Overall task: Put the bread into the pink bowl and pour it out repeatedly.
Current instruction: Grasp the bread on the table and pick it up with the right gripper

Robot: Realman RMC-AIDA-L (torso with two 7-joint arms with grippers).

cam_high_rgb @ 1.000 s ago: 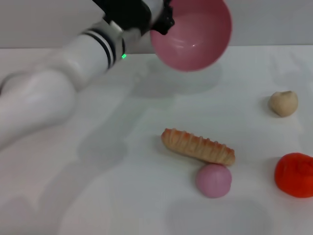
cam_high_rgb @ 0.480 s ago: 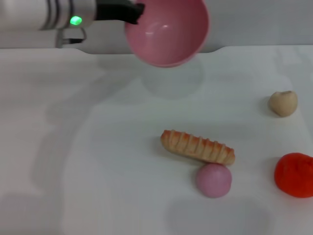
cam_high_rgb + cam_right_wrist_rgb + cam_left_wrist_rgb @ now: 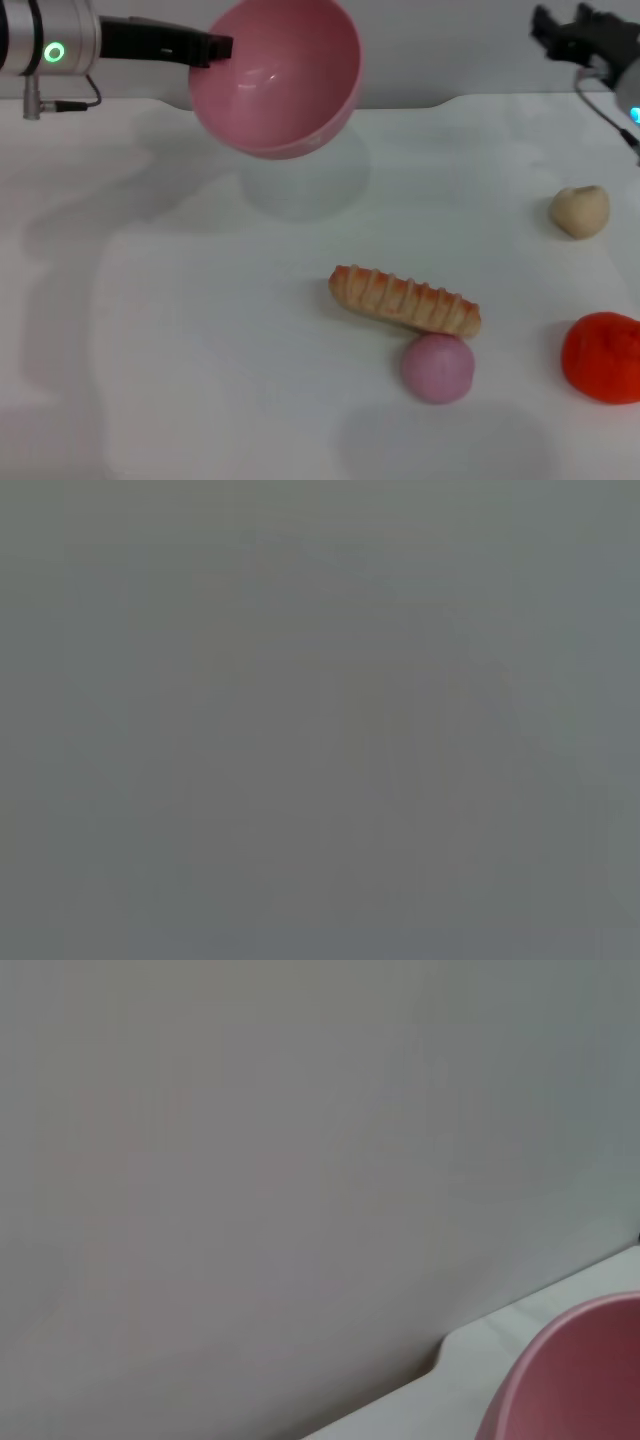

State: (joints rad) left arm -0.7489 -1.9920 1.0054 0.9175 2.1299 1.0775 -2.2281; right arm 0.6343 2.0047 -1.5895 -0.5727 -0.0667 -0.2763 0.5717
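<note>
bowl (image 3: 290,85): glossy, smooth pink plastic, with bright highlights on the inner wall; rim (image 3: 580,1370) equally smooth.
bread (image 3: 405,300): ridged surface, slight sheen, looks like moulded plastic; orange and cream bands.
ball (image 3: 437,368): matt pink, finely grained, soft-looking.
lump (image 3: 579,211): matt beige, uneven surface.
red item (image 3: 603,357): matt orange-red, slightly rough texture.
table (image 3: 200,350): smooth white surface, faint sheen.
left arm (image 3: 50,40): brushed silver metal cuff; black matt left gripper (image 3: 205,46).
right gripper (image 3: 585,40): matt black.

Soft even light, faint shadows, blurred wrist views
</note>
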